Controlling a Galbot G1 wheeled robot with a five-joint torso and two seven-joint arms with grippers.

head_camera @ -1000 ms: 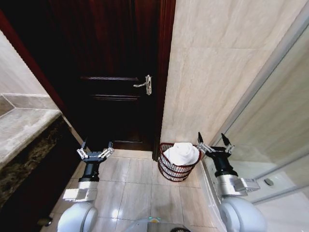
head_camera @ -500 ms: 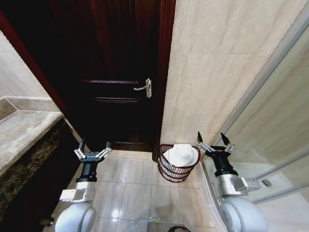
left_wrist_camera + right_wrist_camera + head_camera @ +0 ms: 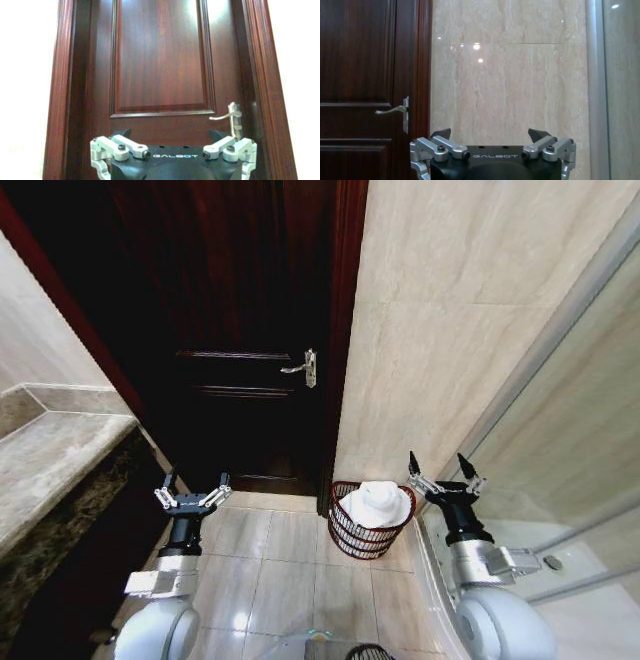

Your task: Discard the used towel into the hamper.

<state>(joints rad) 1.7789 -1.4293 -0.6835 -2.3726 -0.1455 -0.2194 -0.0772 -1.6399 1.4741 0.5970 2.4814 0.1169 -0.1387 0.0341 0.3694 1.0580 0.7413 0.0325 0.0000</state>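
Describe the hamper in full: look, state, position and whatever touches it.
The hamper is a round open-weave basket of dark reddish-brown bars with horizontal hoops, a little wider at the rim. It stands upright on the tiled floor, in the corner by the door frame and the beige wall. A white towel is heaped inside, rising above the rim. The right gripper is beside it, apart.

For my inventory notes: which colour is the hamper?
Dark reddish-brown open bars, the hamper; clearest in the head view.

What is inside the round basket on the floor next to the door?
A white towel is bunched in the hamper and rises above its rim. Anything under the towel is covered, so the bottom of the hamper cannot be seen.
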